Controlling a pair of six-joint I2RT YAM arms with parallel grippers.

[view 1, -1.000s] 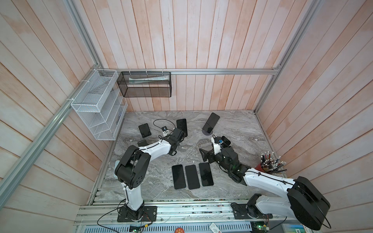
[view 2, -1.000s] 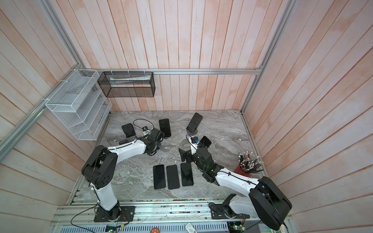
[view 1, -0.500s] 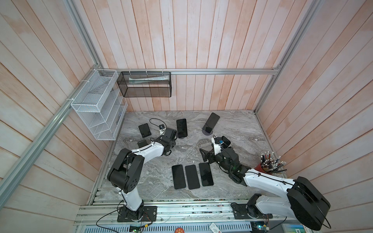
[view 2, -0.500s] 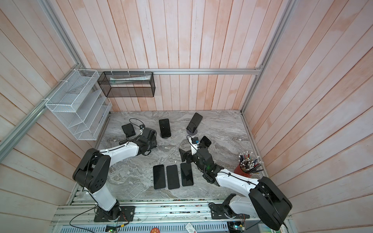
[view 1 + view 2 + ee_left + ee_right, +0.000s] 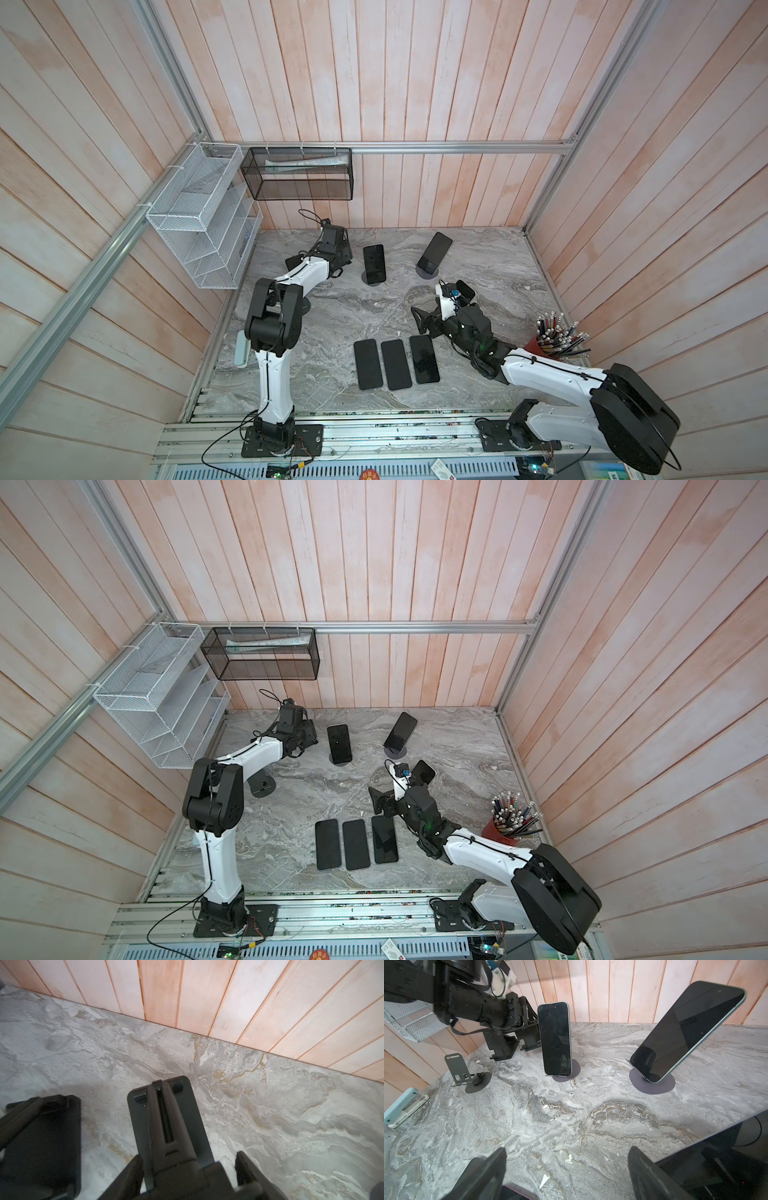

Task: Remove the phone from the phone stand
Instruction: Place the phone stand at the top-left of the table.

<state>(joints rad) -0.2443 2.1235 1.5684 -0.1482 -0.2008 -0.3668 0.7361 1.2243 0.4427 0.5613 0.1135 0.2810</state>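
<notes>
Two dark phones still stand on round-based phone stands at the back. One phone (image 5: 374, 264) (image 5: 555, 1039) is upright and the other phone (image 5: 434, 253) (image 5: 685, 1032) leans on its stand (image 5: 662, 1084). My left gripper (image 5: 338, 253) (image 5: 189, 1167) is in the back left corner, shut on an empty black folding phone stand (image 5: 166, 1118), left of the upright phone. My right gripper (image 5: 419, 322) (image 5: 566, 1167) is open and empty, well above the table in front of both phones. Three phones (image 5: 395, 364) lie flat near the front.
A second folding stand (image 5: 41, 1136) sits beside the held one, and an empty round-based stand (image 5: 467, 1072) is further left. Another dark slab (image 5: 465, 291) stands beside my right wrist. A pen cup (image 5: 552, 336) is at the right, with mesh racks (image 5: 199, 216) (image 5: 297, 174) on the walls.
My left arm has swung from beside the upright phone toward the back left corner, carrying the empty stand. The right arm has hardly moved.
</notes>
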